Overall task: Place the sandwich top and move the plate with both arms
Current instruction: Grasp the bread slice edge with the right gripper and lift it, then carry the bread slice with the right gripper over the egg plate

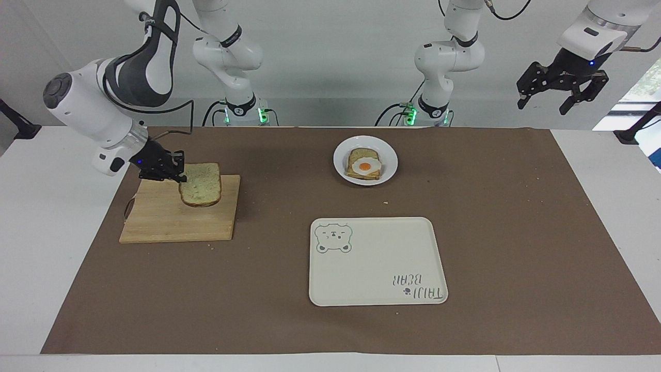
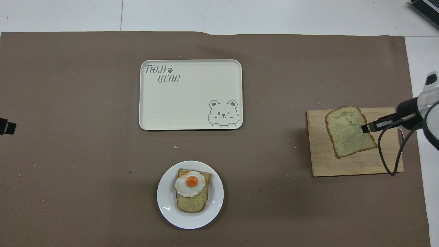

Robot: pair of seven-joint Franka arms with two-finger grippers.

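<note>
The right gripper [image 1: 178, 173] is clamped on one edge of the bread [image 1: 201, 191], holding it above the board [image 1: 165, 225]. The left gripper [image 1: 562, 95] waits aloft, jaws apart. The plate [image 1: 390, 155] (egg slice [image 1: 365, 165] on it) sits nearer the robots than the tray [image 1: 377, 268].

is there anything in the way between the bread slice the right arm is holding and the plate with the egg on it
Nothing visible. The right gripper holds the sandwich top up over the cutting board. Between it and the plate there is only bare brown mat. The tray lies farther from the robots, off that line, and the left gripper waits open, raised at the table's other end.
</note>
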